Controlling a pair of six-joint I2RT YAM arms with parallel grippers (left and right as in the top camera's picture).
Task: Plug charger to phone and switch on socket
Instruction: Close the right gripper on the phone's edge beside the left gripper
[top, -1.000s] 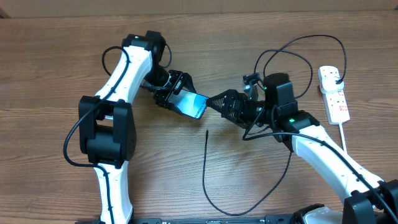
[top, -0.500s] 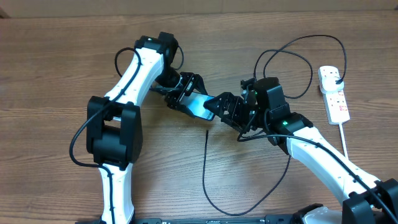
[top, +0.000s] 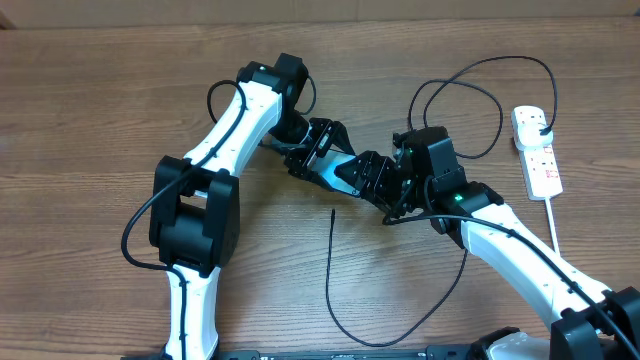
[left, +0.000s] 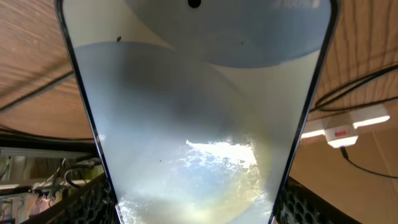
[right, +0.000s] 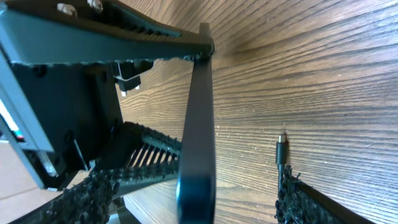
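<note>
While left tool (top: 322, 160) clamps phone (left: 199, 112), right tool (top: 363, 178) spread wide astride its edge, charger (top: 330, 270) tip lying nearby

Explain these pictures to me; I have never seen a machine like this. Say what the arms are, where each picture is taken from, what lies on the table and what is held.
The machine is two jointed robot arms, a left arm and a right arm, each ending in a two-finger gripper. One picture looks straight down on the wooden table. The other two come from a small camera on each wrist, so they show things very close up. The left gripper holds the phone, which fills the left wrist view. The right gripper is open, its fingers on either side of the phone's end without gripping it. On the table lie the black charger cable, its free tip unplugged, and the white power strip.
</note>
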